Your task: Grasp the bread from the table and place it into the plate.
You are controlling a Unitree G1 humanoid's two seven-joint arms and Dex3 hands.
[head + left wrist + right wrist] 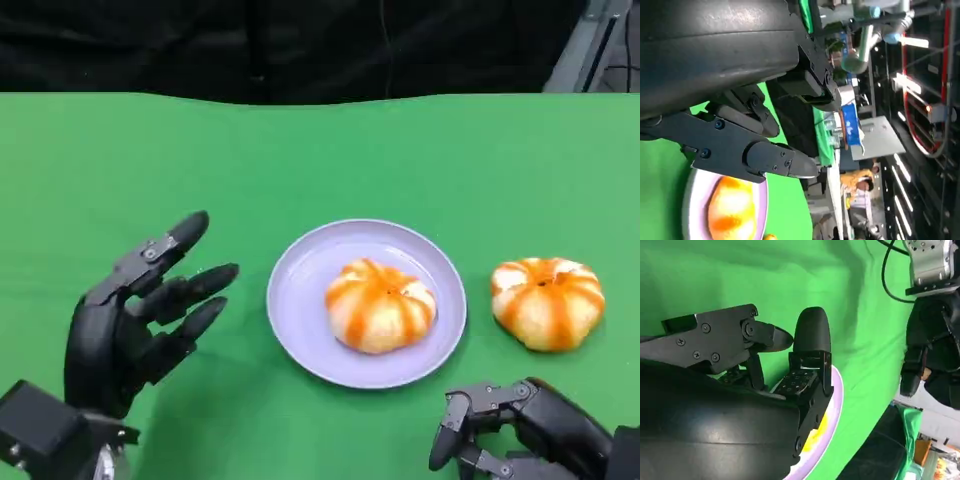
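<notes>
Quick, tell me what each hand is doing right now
Left hand: open, fingers spread, holding nothing.
Right hand: empty, fingers drawn in, so closed.

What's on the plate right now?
One orange-striped bread sits on the purple plate. A second bread lies on the green table beside it. Beneath the bread is hidden.
</notes>
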